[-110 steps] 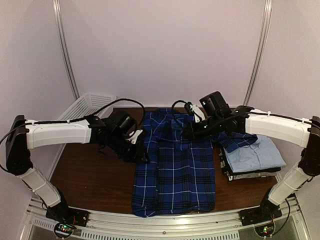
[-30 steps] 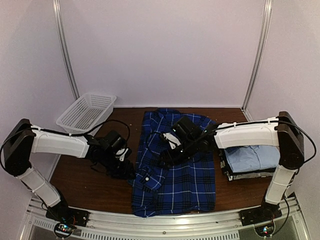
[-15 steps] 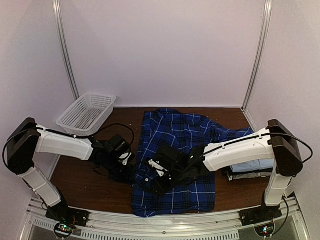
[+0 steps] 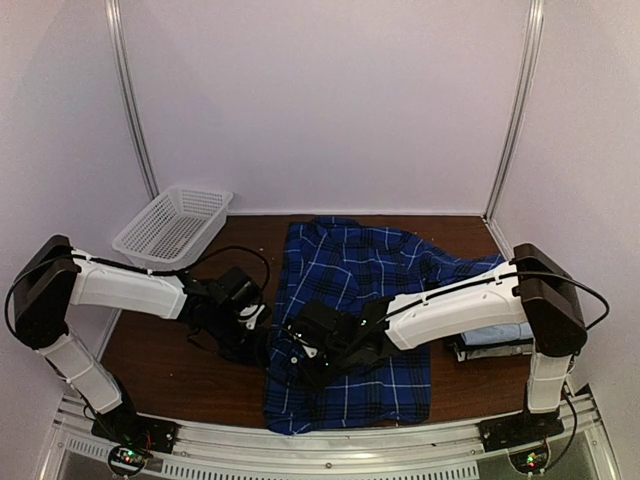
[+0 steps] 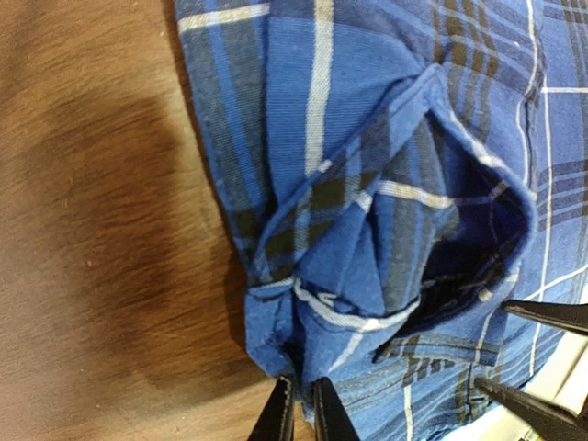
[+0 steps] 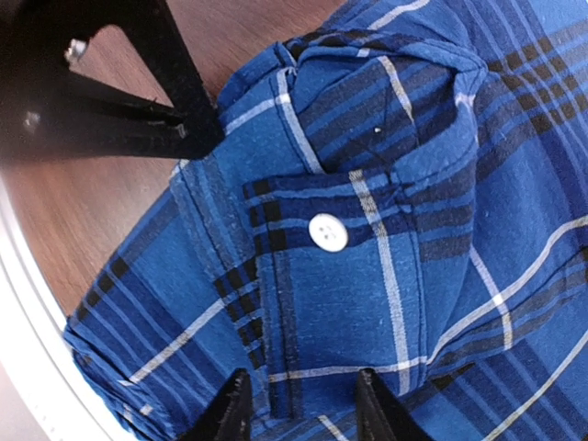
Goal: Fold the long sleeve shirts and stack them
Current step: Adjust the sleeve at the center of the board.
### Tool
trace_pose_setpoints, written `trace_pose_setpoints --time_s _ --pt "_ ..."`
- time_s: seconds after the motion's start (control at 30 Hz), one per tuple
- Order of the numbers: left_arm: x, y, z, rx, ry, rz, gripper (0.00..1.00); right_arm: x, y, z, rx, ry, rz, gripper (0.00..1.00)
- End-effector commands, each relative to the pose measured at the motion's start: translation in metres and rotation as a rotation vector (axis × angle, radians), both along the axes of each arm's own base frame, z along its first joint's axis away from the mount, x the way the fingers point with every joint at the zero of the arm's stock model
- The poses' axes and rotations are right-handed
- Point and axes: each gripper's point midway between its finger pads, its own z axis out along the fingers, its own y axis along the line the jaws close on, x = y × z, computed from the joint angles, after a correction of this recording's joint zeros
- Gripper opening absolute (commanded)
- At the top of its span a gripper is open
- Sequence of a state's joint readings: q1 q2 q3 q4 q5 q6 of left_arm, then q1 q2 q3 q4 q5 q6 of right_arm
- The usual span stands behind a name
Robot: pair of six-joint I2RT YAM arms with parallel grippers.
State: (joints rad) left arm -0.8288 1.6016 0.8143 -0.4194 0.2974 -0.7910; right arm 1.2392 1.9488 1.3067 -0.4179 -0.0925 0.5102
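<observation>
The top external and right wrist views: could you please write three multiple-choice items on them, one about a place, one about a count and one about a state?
1. Where does the white basket stand on the table?
A. far left corner
B. near edge, centre
C. far right corner

2. In the right wrist view, how many white buttons show on the cuff of the plaid shirt?
A. none
B. one
C. three

3. How do the fingers of the right gripper stand?
A. apart, with plaid cloth between them
B. pressed together with nothing between them
C. clamped on the basket

Answers:
1 A: the top view shows it by the back wall on the left.
2 B: a single button sits on the cuff.
3 A: a clear gap filled with cloth separates the two fingers.
</observation>
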Motion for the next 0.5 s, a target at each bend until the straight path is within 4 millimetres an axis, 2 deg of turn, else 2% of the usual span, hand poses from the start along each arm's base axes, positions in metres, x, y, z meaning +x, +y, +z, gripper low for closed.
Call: trace_pose_setpoints --time_s 0.0,0.1,0.2,0.27,0.33,0.47 --pt "0.007 -0.015 0.026 -0.057 -0.048 -0.041 0.10 0.005 0.000 0.007 -0.022 -0.043 -0.026 0.33" --pt "0.007 -0.016 0.030 -0.055 -0.053 -0.052 0.10 0.001 0.001 0.011 -0.025 -0.046 -0.003 0.32" --pt "0.007 -0.016 0.032 -0.050 -0.054 -0.063 0.09 -0.004 0.005 0.013 -0.022 -0.053 0.013 0.45" --pt "0.007 -0.016 0.032 -0.049 -0.053 -0.067 0.09 -0.005 0.006 0.008 -0.035 -0.059 0.014 0.49" --pt "0.007 -0.017 0.033 -0.053 -0.052 -0.070 0.08 -0.005 0.006 0.000 -0.056 -0.055 0.010 0.48" --pt "0.007 -0.018 0.033 -0.054 -0.051 -0.076 0.07 -0.001 0.001 -0.008 -0.086 -0.069 -0.018 0.39"
